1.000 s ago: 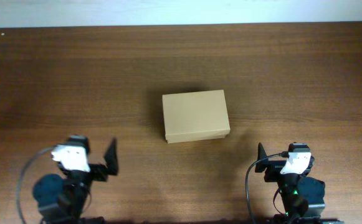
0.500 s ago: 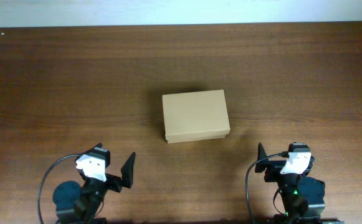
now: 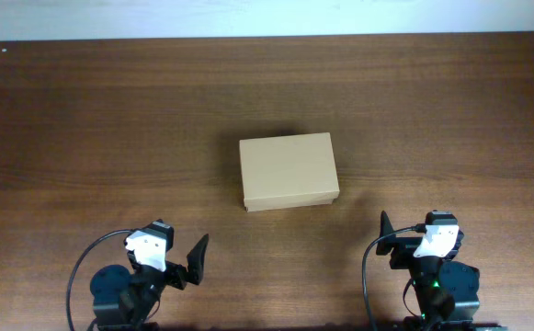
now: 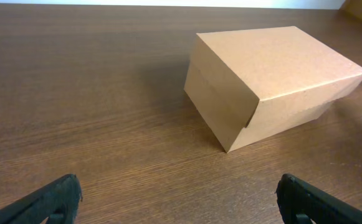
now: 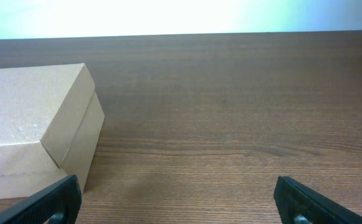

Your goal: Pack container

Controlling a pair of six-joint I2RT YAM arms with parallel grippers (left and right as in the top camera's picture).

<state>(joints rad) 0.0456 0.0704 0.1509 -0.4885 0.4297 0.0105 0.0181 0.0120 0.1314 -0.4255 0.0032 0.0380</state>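
**Cardboard box [image 3: 289, 172] shut at mid-table, both grippers wide and empty**

Lid down, the plain brown cardboard box lies flat near the middle of the wooden table [image 3: 110, 110], slightly skewed. Bare wood surrounds it on every side. There is wide room to the left, to the right and toward the far edge, and a narrower band between its near side and the arms.

The left gripper [image 3: 193, 260] sits by the table's near edge, left of the box and well apart from it, its jaws spread wide with nothing between them. The right gripper [image 3: 388, 241] sits by the near edge to the box's right, also spread wide and empty.

Since a second ago the left arm has slid rightward along the near edge and drawn back toward it. The right arm and the box lie as they did.

In the left wrist view the box [image 4: 274, 81] shows whole, one corner toward the camera, and only the dark fingertips [image 4: 56, 200] show, cut by the lower frame. In the right wrist view the box [image 5: 31, 124] is cut off at the left edge. Its inside is hidden. Both arm bases run off the bottom of the overhead view.
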